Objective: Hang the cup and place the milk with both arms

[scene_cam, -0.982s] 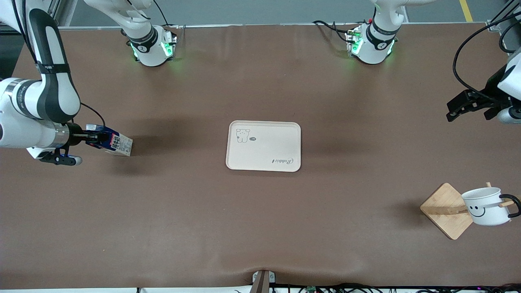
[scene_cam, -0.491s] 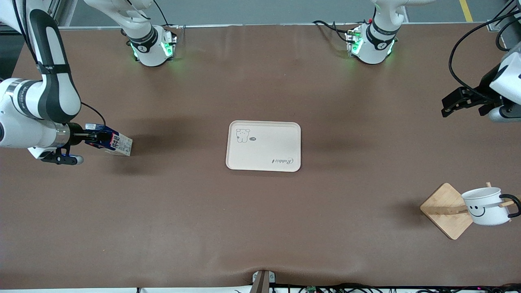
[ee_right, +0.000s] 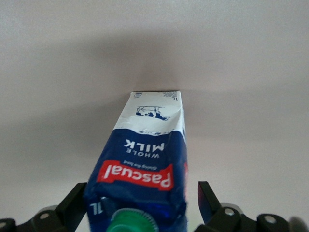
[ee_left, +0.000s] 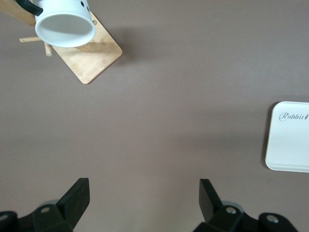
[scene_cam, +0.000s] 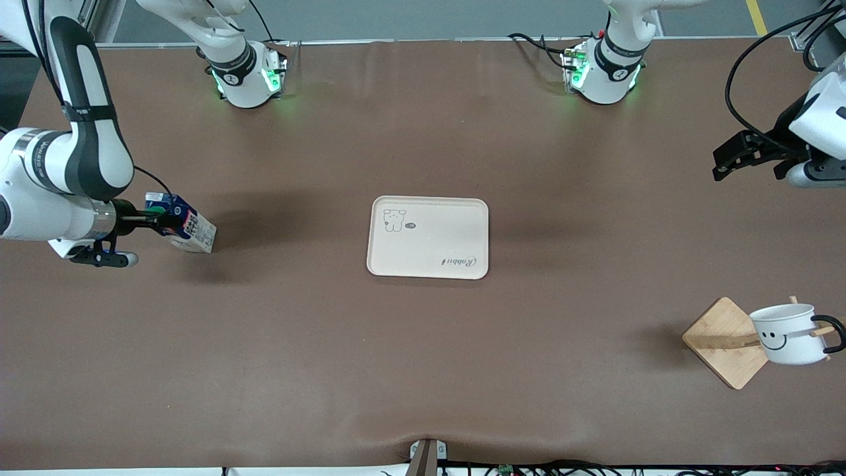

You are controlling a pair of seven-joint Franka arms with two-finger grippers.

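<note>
A cream rectangular tray [scene_cam: 428, 237], printed with a small animal and the word "Rabbit", sits mid-frame on the brown table [scene_cam: 423, 363]. A wooden stand [scene_cam: 722, 342] occupies the lower-right area.

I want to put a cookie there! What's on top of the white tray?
Nothing lies on the tray. Only its printed animal drawing and the word Rabbit show. What is underneath it is covered, so that cannot be seen.

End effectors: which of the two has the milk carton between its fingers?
The right end effector, at the right arm's end of the table, open around the milk carton. The left end effector hangs open and empty.
</note>
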